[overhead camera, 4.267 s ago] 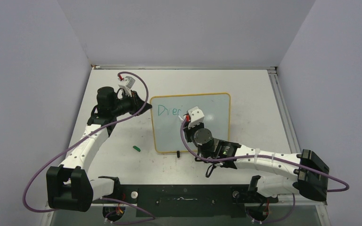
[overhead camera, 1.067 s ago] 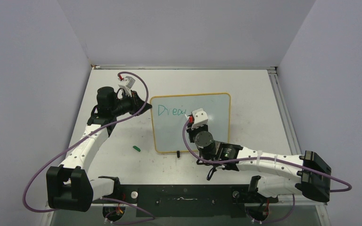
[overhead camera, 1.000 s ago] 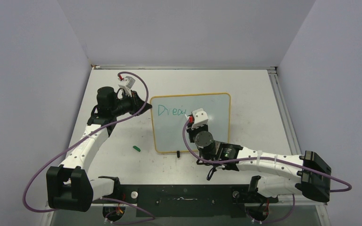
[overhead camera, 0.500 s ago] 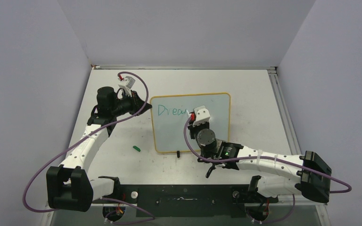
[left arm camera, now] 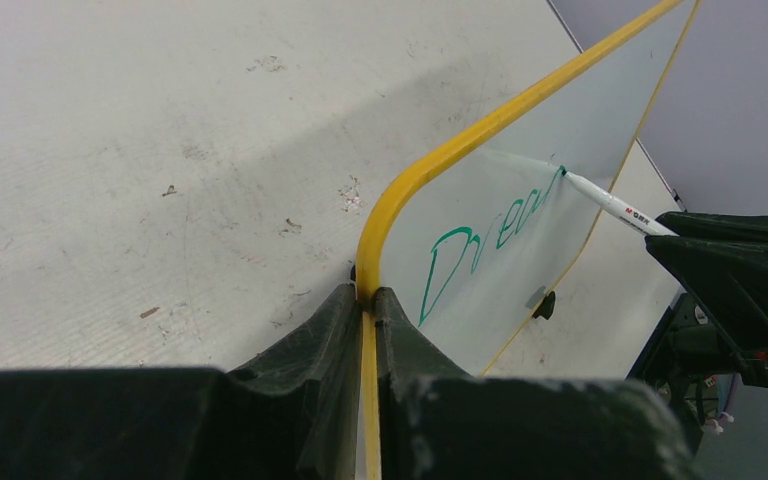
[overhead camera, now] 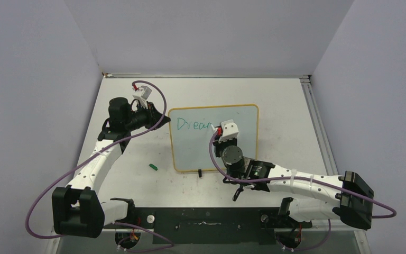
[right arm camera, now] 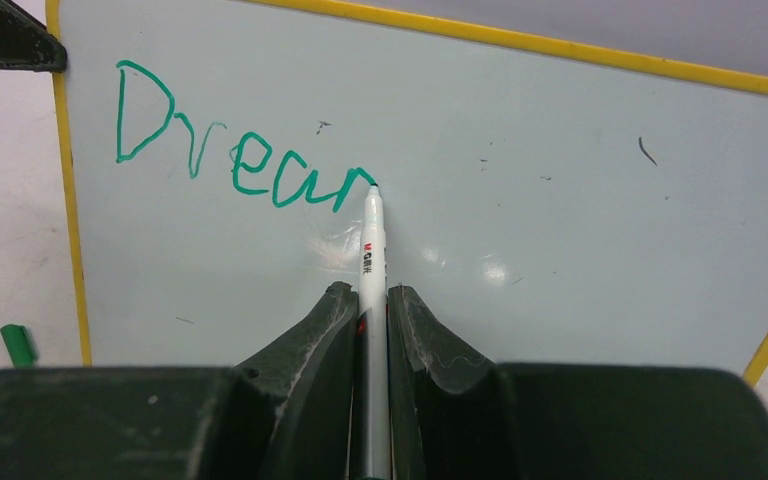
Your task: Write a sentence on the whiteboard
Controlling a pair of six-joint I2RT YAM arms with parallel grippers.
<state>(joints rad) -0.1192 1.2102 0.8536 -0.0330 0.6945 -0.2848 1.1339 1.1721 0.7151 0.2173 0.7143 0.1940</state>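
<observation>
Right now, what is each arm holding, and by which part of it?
The left jaws pinch the whiteboard by its yellow frame, on the left edge near a corner. The right jaws hold a marker by its barrel, tip on the board.

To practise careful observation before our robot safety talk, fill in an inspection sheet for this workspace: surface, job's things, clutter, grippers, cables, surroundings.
Surface: white tabletop, scuffed, with small specks.
Job's things: rectangular yellow-framed whiteboard; green handwritten text reads "Drean", sentence unfinished; white plastic marker pen, tip touching the board at the last stroke.
Clutter: small green plastic cap lying on the table left of the board.
Grippers: left gripper, jaws shut on the board's frame; right gripper, jaws shut on the marker.
Cables: purple cables loop from both wrists towards the bases.
Surroundings: plain lilac walls on three sides; nothing else seen.
</observation>
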